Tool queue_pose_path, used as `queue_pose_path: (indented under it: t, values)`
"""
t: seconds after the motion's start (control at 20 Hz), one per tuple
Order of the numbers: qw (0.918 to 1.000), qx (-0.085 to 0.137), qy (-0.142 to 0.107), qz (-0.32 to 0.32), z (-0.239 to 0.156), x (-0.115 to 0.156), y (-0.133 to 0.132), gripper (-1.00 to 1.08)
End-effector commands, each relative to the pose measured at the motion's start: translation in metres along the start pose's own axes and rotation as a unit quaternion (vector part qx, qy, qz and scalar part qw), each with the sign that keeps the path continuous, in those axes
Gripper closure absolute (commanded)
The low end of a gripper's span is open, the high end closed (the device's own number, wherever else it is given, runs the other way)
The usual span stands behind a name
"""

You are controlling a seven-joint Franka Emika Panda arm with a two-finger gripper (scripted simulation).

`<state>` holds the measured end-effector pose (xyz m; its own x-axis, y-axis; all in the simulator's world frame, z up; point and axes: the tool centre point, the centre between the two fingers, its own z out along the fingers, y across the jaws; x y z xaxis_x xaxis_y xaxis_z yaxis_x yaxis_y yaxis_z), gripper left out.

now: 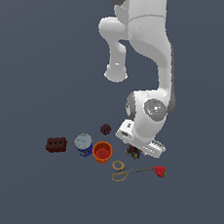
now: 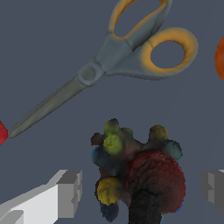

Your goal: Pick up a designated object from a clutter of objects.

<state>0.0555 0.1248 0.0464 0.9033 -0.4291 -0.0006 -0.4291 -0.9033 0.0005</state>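
Note:
The designated object (image 2: 144,170) is a lumpy dark cluster with a dark red lobe and green and yellow bits. It lies on the floor directly under my hand. In the exterior view it (image 1: 133,152) shows only as a dark speck beneath the white hand. My gripper (image 2: 140,190) is open and low over it, one finger (image 2: 65,192) on each side of the cluster, with gaps between the fingers and the object. In the exterior view the gripper (image 1: 136,150) is mostly hidden by the hand.
Yellow-handled scissors (image 1: 127,170) (image 2: 127,57) lie just beside the cluster. The red strawberry (image 1: 160,171) sits at their blade tip. The orange cup (image 1: 102,151), blue-white can (image 1: 83,144), brown box (image 1: 56,144) and dark red ball (image 1: 105,129) lie toward the exterior view's left.

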Motion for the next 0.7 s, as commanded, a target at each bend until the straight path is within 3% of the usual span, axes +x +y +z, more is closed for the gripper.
queue_pose_path:
  t: [0.0,0.25,0.3,0.65]
  values:
    - [1.0000,0.000,0.000,0.000,0.0103,-0.0001,-0.0001,-0.92]
    - [1.0000,0.000,0.000,0.001,0.0167,0.0008,-0.0008,-0.92]
    - [1.0000,0.000,0.000,0.001,0.0167,0.0008,-0.0008,1.08]
    - [1.0000,0.000,0.000,0.001,0.0167,0.0008,-0.0008,1.08]
